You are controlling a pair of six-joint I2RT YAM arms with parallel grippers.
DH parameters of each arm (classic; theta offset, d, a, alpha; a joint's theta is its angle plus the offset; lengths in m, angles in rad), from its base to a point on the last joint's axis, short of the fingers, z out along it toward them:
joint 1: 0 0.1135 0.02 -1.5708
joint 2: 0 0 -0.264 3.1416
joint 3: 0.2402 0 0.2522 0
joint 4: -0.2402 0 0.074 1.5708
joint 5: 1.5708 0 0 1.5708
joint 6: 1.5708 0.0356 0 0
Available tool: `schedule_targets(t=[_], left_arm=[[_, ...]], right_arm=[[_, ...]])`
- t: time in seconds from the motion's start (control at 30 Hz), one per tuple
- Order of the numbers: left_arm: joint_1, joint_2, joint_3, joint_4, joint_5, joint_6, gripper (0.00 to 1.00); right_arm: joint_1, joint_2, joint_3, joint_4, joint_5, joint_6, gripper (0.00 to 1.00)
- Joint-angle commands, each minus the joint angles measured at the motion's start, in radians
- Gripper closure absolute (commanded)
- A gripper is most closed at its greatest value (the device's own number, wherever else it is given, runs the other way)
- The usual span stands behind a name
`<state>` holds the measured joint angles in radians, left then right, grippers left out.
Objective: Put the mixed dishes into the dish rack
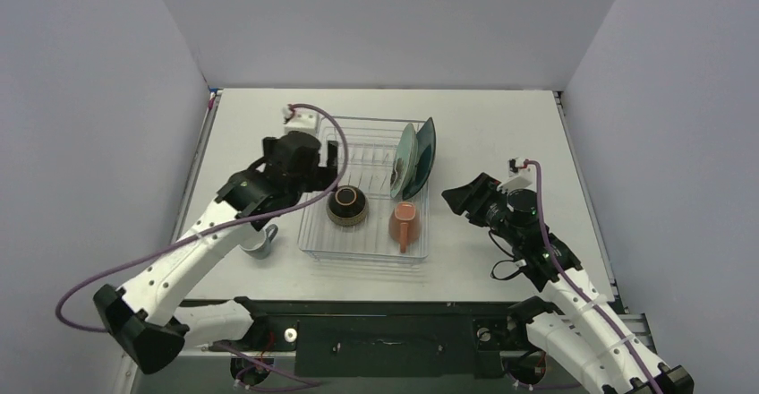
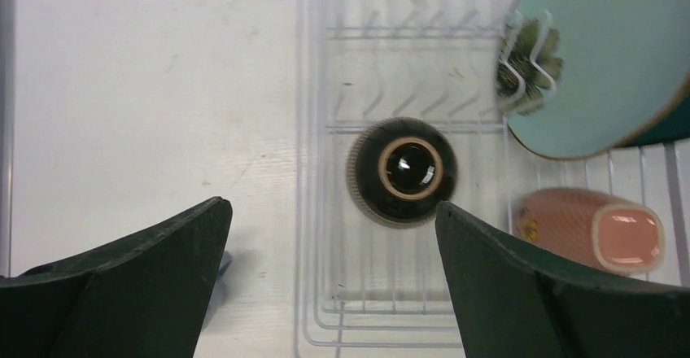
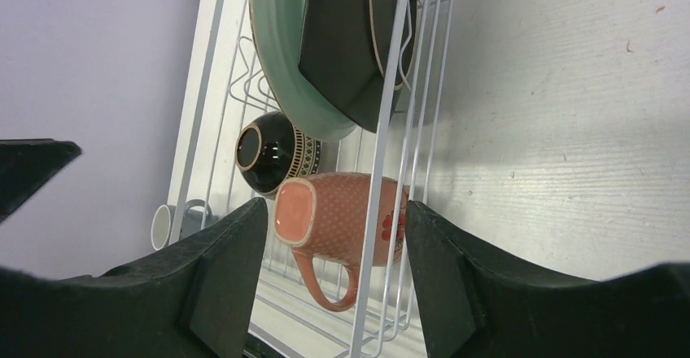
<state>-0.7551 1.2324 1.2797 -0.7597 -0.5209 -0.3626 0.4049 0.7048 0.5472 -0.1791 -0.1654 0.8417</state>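
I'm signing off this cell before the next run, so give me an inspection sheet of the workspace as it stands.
Surface: white table, lightly scuffed.
Job's things: dish rack holds the pale teal plate and dark teal plate on edge in the prongs, the brown bowl upside down and the salmon mug upside down. The grey-blue mug is on the table, outside the rack's left side.
Clutter: nothing seen.
Grippers: left gripper open and empty above the bowl. Right gripper open and empty, right of the rack, facing the salmon mug.
Cables: left purple cable and right purple cable, one along each arm.
Surroundings: plain pale walls on three sides.
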Motion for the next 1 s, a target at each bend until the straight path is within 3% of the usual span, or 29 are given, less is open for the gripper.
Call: schedule_targets(t=[0.0,0.23,0.43,0.57,0.97], left_arm=[[0.165,-0.162,-0.112,-0.010,0.025,-0.115,0.07],[0.400,-0.293,-0.263,-0.040,0.095,-0.297,0.10],[0.543,-0.244,-0.330,-0.118,0.114,-0.514,0.08],[0.601,-0.191,-0.345,-0.174,0.087,-0.609,0.13],[0.637,-0.180,-0.459,-0.097,0.233,-0.746,0.28]], right_arm=[[-0.009,0.014,-0.004,0.056,-0.003,0.003,0.42],[-0.009,0.043,-0.003,0.076,-0.016,0.016,0.42],[-0.009,0.033,-0.002,0.067,-0.017,0.021,0.43],[-0.009,0.026,0.008,0.047,-0.016,0.018,0.43],[-0.009,0.042,0.018,0.050,-0.015,0.015,0.43]])
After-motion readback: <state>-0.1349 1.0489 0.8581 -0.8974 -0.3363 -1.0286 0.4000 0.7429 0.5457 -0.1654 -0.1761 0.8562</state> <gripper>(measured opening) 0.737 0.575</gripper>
